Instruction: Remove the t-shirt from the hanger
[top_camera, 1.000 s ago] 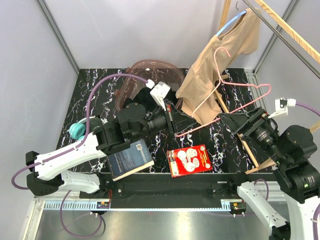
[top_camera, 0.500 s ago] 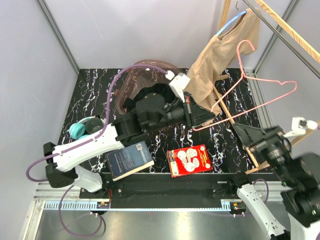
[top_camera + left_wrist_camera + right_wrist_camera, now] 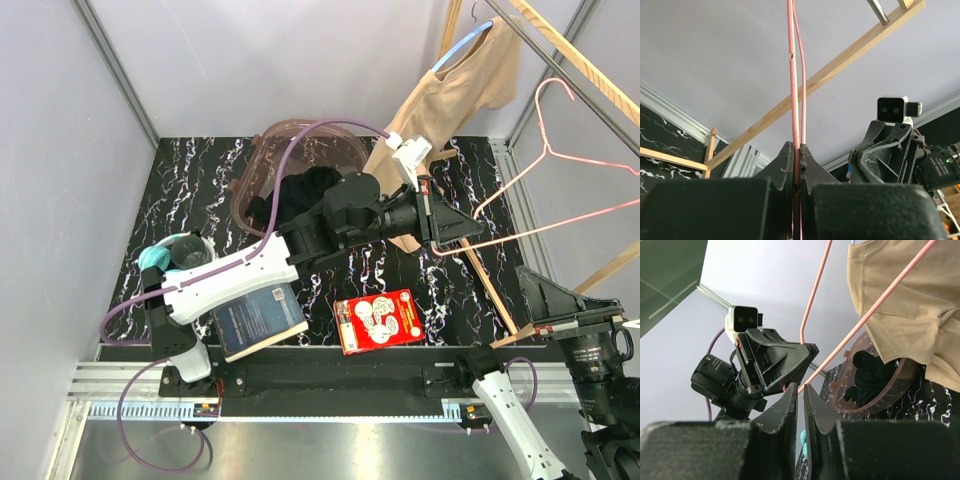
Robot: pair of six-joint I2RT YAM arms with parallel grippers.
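The tan t-shirt (image 3: 455,95) hangs from the rack at the back right, its collar on a blue hanger (image 3: 462,45); the right wrist view shows the t-shirt (image 3: 905,305) too. A bare pink wire hanger (image 3: 560,215) is held out in the air to the right of the shirt, apart from it. My left gripper (image 3: 468,228) is shut on its lower wire, and the hanger (image 3: 795,75) runs up from between the left gripper (image 3: 799,147) jaws. My right gripper (image 3: 532,285) is low at the right. The right gripper (image 3: 801,387) jaws are nearly together with nothing between them; the hanger (image 3: 860,325) passes beyond their tips.
A clear pink basin (image 3: 262,160) holding dark cloth stands at the back. A blue book (image 3: 258,320), a red card pack (image 3: 378,320) and teal headphones (image 3: 155,260) lie near the front. The wooden rack frame (image 3: 490,290) and metal rail (image 3: 575,75) cross the right side.
The left arm swung the pink hanger up and to the right, away from the shirt. The right gripper's jaws closed and it drew back toward the lower right.
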